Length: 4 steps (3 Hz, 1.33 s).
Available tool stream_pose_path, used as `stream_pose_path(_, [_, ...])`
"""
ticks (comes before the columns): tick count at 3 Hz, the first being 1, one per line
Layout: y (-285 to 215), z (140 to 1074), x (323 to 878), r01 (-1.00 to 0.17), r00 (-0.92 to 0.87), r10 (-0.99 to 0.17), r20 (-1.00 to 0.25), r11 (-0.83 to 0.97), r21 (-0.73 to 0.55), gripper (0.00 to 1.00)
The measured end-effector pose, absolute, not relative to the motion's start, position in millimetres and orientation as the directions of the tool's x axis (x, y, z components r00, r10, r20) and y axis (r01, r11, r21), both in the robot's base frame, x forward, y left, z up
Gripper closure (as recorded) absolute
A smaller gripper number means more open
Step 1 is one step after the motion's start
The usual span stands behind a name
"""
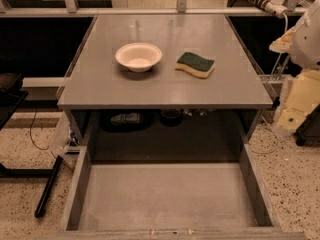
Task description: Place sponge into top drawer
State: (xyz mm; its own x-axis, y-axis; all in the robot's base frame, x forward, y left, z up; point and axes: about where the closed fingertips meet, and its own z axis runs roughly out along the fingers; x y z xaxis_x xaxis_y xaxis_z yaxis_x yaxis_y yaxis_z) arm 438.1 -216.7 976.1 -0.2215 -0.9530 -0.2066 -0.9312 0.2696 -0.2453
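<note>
The sponge (195, 64), dark green over yellow foam, lies flat on the gray tabletop (165, 91), right of centre. The top drawer (167, 196) is pulled out below the table's front edge, a wide shallow gray tray with nothing in it. My arm stands at the right edge of the camera view, beside the table and off the tabletop. My gripper (299, 104) hangs there, well to the right of the sponge and above the floor, holding nothing that I can see.
A white round bowl (138, 56) stands left of the sponge. Dark objects sit on the shelf under the tabletop (170, 117). A black stand's foot lies on the floor left of the drawer. Cables lie on the speckled floor.
</note>
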Motion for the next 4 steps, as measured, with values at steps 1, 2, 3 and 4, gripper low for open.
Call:
stream_pose_path(1, [-216,977,439,-0.93,-0.219,-0.953,-0.208,0.269,-0.251,0.0])
stream_pose_path(2, [-210,976,460,-0.926,-0.187,-0.954,-0.235,0.251,-0.283,0.0])
stream_pose_path(3, [-199,972,488,-0.923,-0.139,-0.95,-0.28,0.226,-0.31,0.0])
stream_pose_path(4, [-191,965,516,-0.921,-0.102,-0.934,-0.342,0.219,-0.323,0.0])
